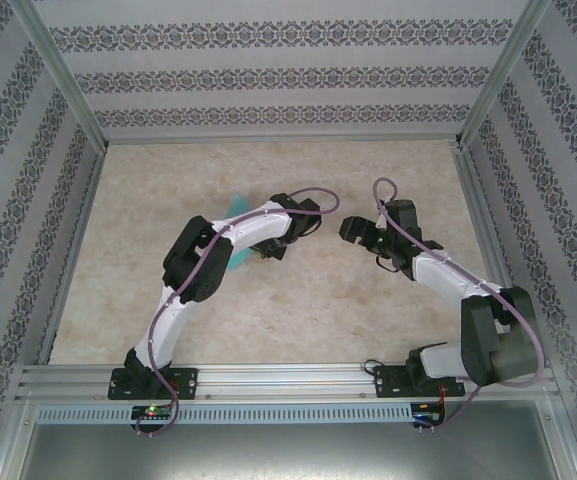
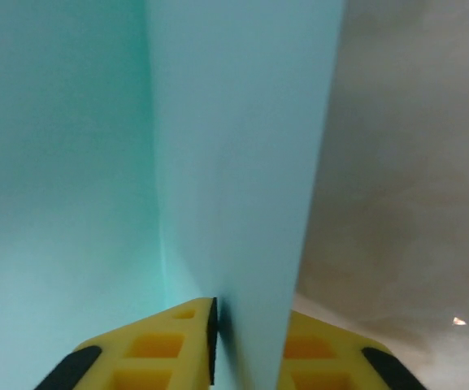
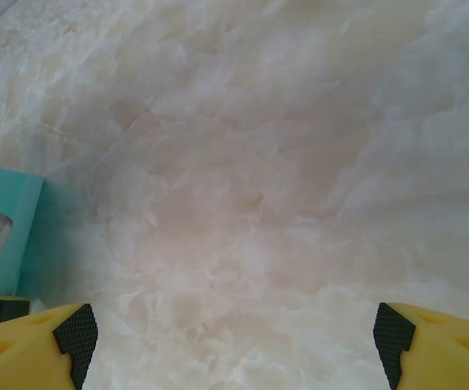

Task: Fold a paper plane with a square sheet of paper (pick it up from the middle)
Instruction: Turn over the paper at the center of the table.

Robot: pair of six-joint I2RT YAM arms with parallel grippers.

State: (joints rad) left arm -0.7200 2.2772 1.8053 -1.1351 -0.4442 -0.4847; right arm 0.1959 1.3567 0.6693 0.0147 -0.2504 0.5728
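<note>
The turquoise paper plane lies on the table under my left arm, its pointed tip sticking out past the forearm. In the left wrist view the folded paper rises as a standing flap along a crease between my yellow fingers. My left gripper has its jaws a little apart around that flap, and the left pad is next to the paper. From above, the left gripper points down at the paper. My right gripper hovers to the right, wide open over bare table. A corner of the paper shows at its left.
The marble-patterned tabletop is fenced by metal rails and patterned walls. The two wrists are about a hand's width apart near the table's middle. Bare table lies in front of both arms and at the back.
</note>
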